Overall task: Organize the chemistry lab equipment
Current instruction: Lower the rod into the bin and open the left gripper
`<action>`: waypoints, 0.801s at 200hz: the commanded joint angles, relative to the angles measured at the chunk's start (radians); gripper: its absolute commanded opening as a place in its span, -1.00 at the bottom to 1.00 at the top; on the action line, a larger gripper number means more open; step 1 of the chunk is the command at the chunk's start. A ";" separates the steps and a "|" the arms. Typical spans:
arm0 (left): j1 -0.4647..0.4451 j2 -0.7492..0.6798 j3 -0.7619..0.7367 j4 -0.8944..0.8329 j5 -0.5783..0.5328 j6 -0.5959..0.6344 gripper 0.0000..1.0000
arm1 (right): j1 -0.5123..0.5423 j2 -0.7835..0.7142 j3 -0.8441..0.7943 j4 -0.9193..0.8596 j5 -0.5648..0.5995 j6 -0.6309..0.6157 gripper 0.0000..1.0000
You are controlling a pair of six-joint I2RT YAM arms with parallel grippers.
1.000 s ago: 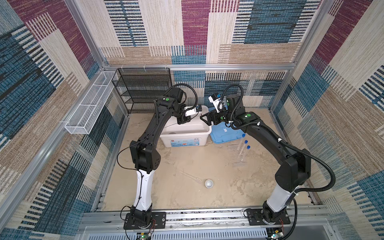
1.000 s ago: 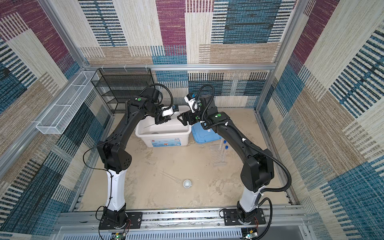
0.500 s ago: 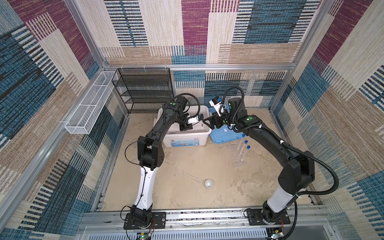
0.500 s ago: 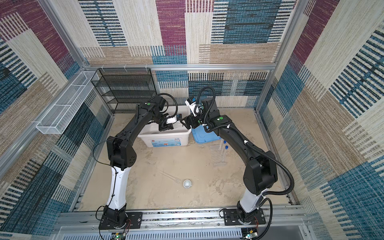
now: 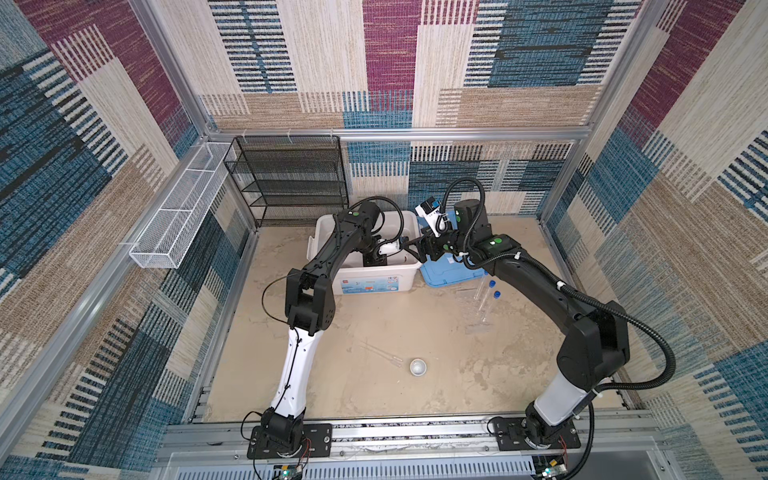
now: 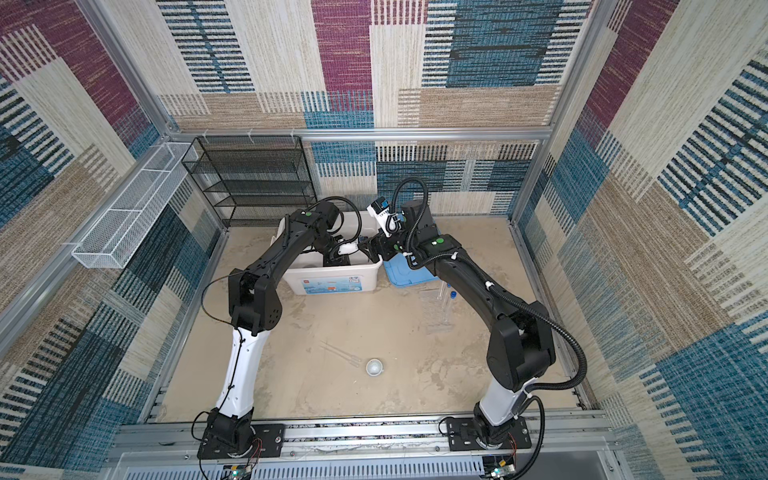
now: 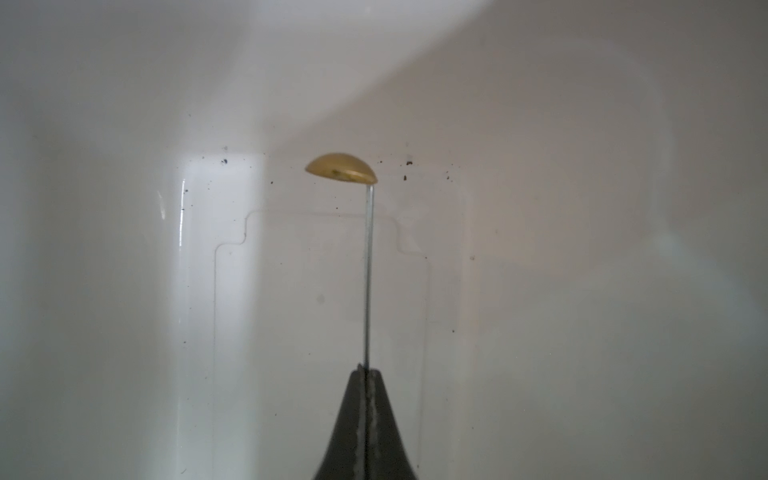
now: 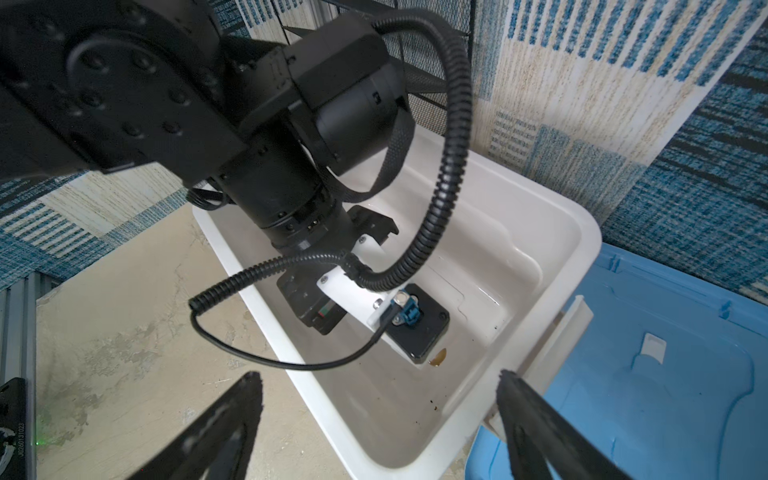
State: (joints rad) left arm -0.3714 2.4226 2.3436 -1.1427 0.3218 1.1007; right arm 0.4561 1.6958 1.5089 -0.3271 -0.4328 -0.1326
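Inside the white bin (image 7: pixel 104 249), we see our left gripper (image 7: pixel 365 376) pinching the thin metal rod (image 7: pixel 368 270) (brass spoon tip (image 7: pixel 341 169) near the floor); our right gripper (image 8: pixel 379 374) hangs spread wide, empty, above the rim.

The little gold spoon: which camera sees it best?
The left wrist view: the gold spoon and its thin rod sit sharp mid-picture, pinched by the left gripper. The right wrist view shows only a sliver under the left arm. In both top views that arm hides it.
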 commanded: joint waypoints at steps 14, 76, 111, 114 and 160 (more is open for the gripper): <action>0.000 0.022 0.006 -0.021 0.028 -0.001 -1.00 | 0.020 0.019 0.011 0.026 0.084 -0.016 0.79; -0.008 0.077 -0.003 -0.020 -0.003 -0.001 -1.00 | 0.048 0.080 0.047 0.002 0.139 -0.019 0.80; -0.020 0.090 -0.010 -0.020 -0.016 0.003 -1.00 | 0.051 0.091 0.040 0.008 0.137 -0.014 0.80; -0.022 0.090 -0.010 -0.021 -0.016 0.002 -1.00 | 0.051 0.092 0.040 0.008 0.140 -0.014 0.80; -0.026 0.097 -0.012 -0.014 -0.022 -0.006 -0.88 | 0.051 0.088 0.036 0.000 0.154 -0.014 0.80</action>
State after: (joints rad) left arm -0.3969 2.5153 2.3337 -1.1416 0.3122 1.0981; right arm 0.5056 1.7855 1.5452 -0.3378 -0.3027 -0.1429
